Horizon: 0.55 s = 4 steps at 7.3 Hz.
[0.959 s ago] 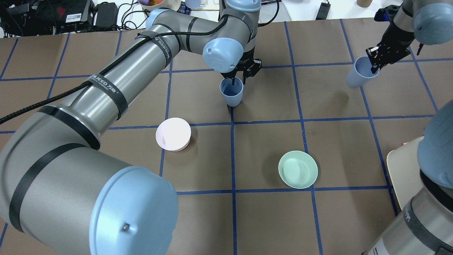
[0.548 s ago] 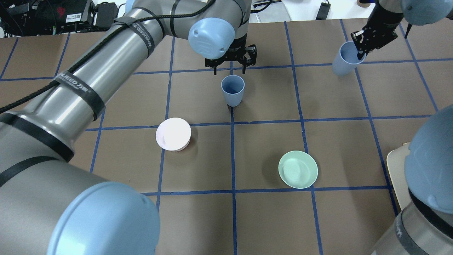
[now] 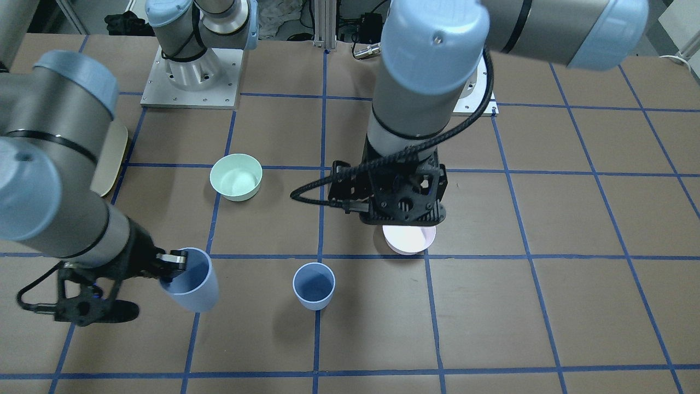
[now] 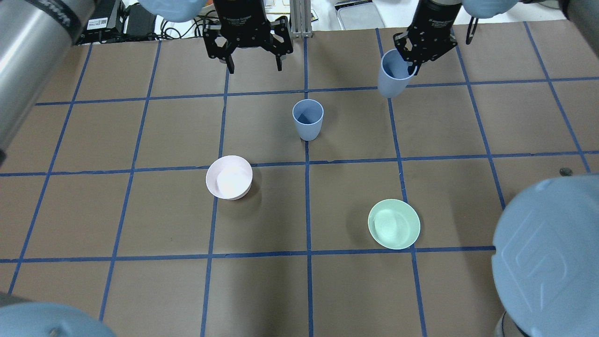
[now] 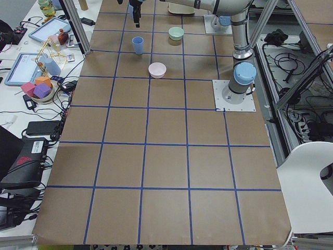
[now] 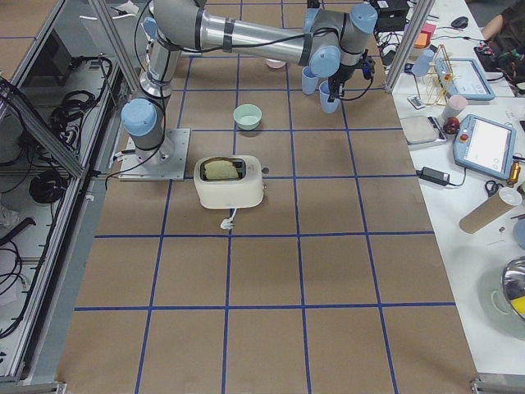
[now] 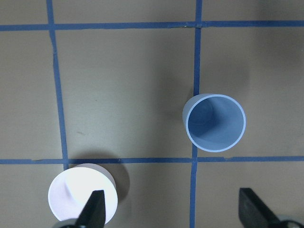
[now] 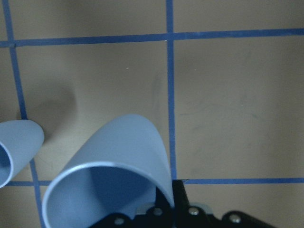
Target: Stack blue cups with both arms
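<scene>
One blue cup stands upright on the table, also in the front view and the left wrist view. My left gripper is open and empty, raised high behind that cup; its fingertips frame the bottom of the left wrist view. My right gripper is shut on the rim of the second blue cup, one finger inside, and holds it tilted above the table to the right of the standing cup. The front view shows this grip and the held cup; it fills the lower left of the right wrist view.
A pale pink bowl sits left of centre, partly hidden under the left wrist in the front view. A mint green bowl sits right of centre. A cream toaster stands near the right arm's base.
My left gripper has let go of the standing cup, then risen and drawn back and left. My right gripper has carried its cup left, toward the standing cup.
</scene>
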Tool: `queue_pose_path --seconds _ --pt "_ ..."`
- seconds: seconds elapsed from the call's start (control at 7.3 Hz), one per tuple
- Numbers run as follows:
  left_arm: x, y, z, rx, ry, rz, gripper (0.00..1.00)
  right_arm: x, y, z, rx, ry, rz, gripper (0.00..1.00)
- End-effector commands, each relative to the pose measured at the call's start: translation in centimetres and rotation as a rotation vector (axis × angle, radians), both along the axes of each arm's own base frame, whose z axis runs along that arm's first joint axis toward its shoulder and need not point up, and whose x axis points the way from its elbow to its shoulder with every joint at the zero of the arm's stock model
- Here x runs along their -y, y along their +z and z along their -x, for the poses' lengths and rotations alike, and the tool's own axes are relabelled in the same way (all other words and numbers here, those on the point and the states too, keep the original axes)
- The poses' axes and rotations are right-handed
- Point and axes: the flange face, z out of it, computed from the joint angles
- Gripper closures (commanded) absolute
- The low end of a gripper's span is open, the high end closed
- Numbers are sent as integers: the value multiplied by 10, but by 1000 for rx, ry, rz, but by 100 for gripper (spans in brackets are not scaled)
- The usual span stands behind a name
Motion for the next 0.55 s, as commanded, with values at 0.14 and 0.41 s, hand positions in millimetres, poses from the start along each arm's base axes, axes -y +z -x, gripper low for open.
queue_pose_path --seconds 0.14,0.41 --pt "-28 13 -60 -11 49 39 0 -34 14 -119 -3 -92 4 100" --pt "-29 14 -78 -7 48 70 0 -35 0 -136 43 -155 -37 100"
